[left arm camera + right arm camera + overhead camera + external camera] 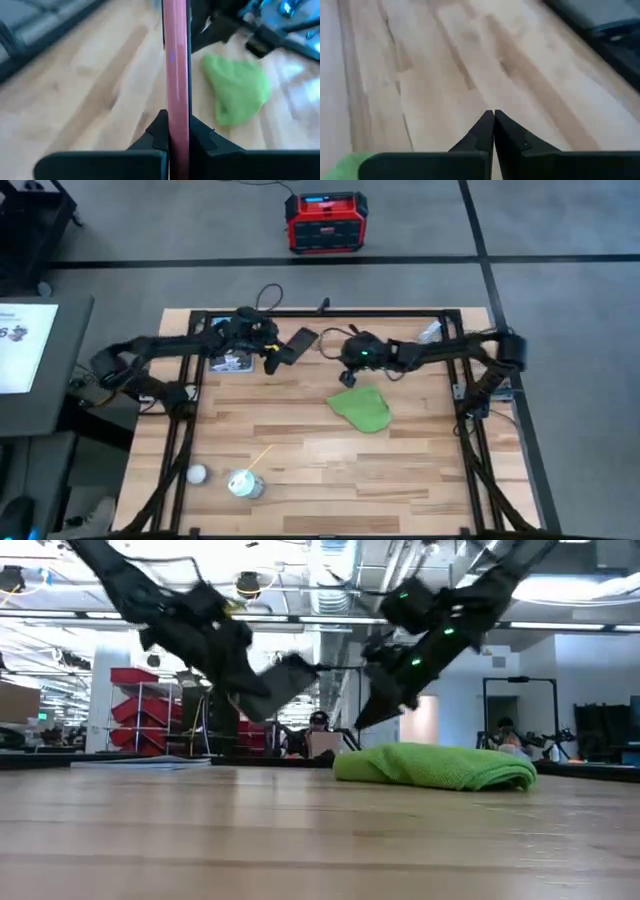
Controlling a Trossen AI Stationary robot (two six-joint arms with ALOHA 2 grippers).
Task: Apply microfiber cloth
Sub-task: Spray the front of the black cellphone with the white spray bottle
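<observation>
Meanwhile the left claw (pixel 177 131) gripped the phone (pixel 300 340) aloft; the right claw (pixel 493 131), clenched empty, probably needed reopening above the microfiber cloth (pixel 364 408).

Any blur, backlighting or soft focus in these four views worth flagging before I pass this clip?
Low view: bright ceiling lights backlight both arms into silhouettes; the microfiber cloth stays clear. Left wrist view: the wood is smeared, and the phone in the left gripper is soft. Right wrist view: the table is blurred beyond the shut right gripper. High view: evenly lit.
</observation>
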